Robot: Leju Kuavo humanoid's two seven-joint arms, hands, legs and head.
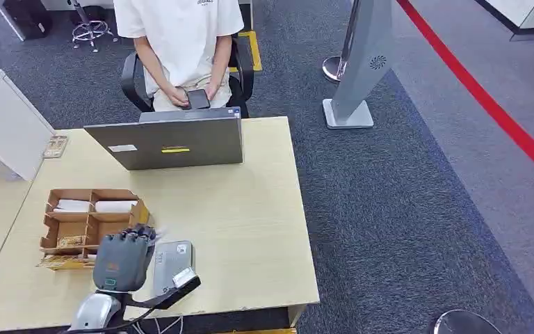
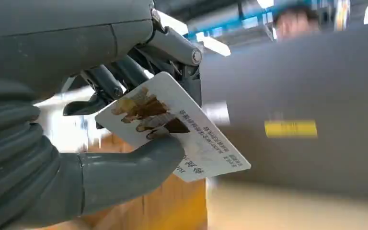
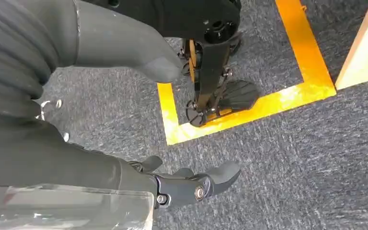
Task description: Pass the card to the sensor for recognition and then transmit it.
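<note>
Wooden table [image 1: 250, 229] carries, from left to right, a cardboard organizer [image 1: 90, 219], the left hand [image 1: 124, 261] pinching the card [image 2: 172, 127] between thumb and fingers, and the grey sensor [image 1: 172, 264] at its 3 o'clock. To do the step well, lower the card flat over it. Right hand [image 3: 172, 184] hangs with fingers apart, holding nothing.

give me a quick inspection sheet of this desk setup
surface: light wooden table, in use.
job's things: card pinched in the left robot hand; grey sensor lies on the table beside that robot hand.
clutter: cardboard organiser with small items; grey laptop at the far edge.
robot hands: left holds the card; right robot hand hangs over the carpet, holding nothing.
cables: thin lead by the sensor at the near table edge.
surroundings: seated person with a phone; grey kiosk stand; red barrier belt.
</note>
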